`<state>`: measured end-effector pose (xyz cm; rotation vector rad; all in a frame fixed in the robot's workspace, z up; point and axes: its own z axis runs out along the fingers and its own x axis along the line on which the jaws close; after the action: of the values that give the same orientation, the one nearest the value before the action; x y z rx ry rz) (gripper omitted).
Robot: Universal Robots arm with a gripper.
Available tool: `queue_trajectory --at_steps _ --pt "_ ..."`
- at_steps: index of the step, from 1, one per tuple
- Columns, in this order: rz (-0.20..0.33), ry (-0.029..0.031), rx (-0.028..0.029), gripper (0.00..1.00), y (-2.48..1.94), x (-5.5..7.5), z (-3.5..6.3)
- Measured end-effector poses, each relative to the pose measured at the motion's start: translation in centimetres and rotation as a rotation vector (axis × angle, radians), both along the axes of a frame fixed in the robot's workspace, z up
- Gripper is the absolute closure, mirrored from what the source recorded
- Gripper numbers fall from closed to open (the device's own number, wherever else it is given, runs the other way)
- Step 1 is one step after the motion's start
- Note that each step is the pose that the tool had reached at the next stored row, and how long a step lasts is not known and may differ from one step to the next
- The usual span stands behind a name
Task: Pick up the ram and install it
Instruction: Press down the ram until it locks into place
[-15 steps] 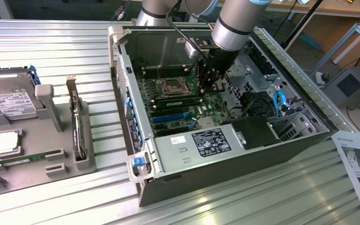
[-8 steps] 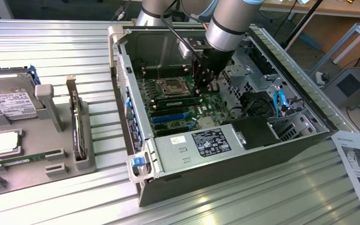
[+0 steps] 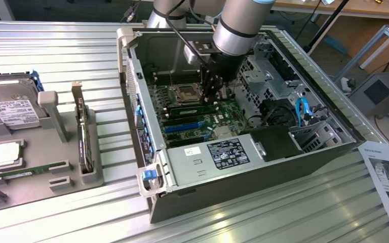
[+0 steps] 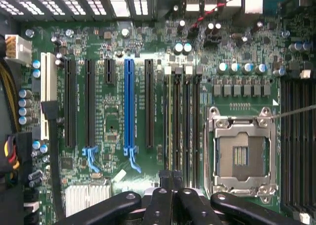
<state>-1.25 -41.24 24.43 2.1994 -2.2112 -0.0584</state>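
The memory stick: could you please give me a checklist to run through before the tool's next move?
1. Tool is down inside the open computer case, over the memory slots: ok.
2. Memory stick lies in line with a slot on the motherboard: ok.
3. Stick pushed fully home: cannot tell.
4. Tool stands apart from the processor socket: ok.
5. Spare stick rests on the grey tray outside the case: ok.
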Motion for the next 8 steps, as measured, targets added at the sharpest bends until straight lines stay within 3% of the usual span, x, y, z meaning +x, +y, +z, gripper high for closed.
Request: queue_trajectory --at_steps 8 --pt "0.0 -0.0014 0.0001 0.89 0.0 -2.1 0.0"
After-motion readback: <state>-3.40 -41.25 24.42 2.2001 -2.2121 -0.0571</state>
